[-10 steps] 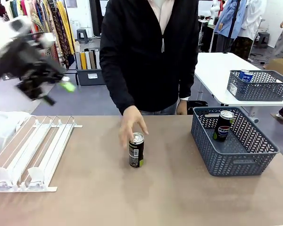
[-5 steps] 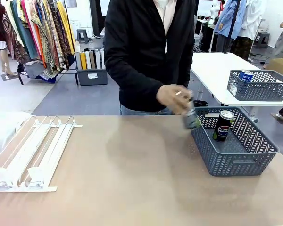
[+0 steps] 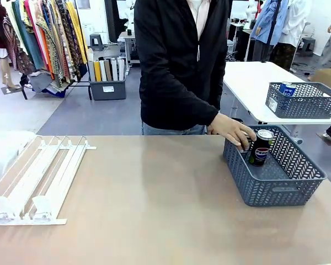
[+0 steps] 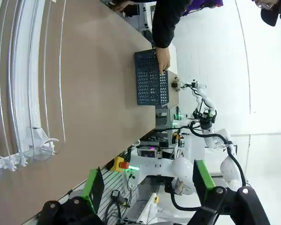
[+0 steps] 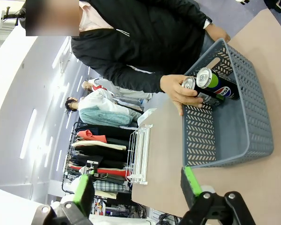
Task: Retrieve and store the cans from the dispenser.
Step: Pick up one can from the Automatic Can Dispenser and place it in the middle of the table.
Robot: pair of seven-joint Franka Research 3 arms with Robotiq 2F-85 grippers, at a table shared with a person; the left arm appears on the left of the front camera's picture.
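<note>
I see two black Pepsi cans at the grey mesh basket [image 3: 298, 182] on the table's right side: one can [image 3: 262, 147] stands upright inside it near the far-left corner, and a second can [image 5: 191, 87] is gripped in the person's hand [image 3: 231, 131], which reaches over the basket's far rim and sets it just beside the first. On my right wrist feed both silver tops sit side by side, the held one partly covered by the fingers. The dispenser [image 3: 38, 179] lies flat on the left side of the brown table [image 3: 154, 210], well apart from the basket, its white rails running away from me with the clear curved stoppers at my near end; I see no can in its lanes. My left gripper [image 4: 147, 187] has its green-padded fingers spread wide with nothing between them, looking along the table past the rails. My right gripper [image 5: 138, 190] is likewise spread apart and holds nothing, raised above the table's near edge. On a white table behind, another mesh basket [image 3: 303, 100] holds a blue can [image 3: 287, 88].
</note>
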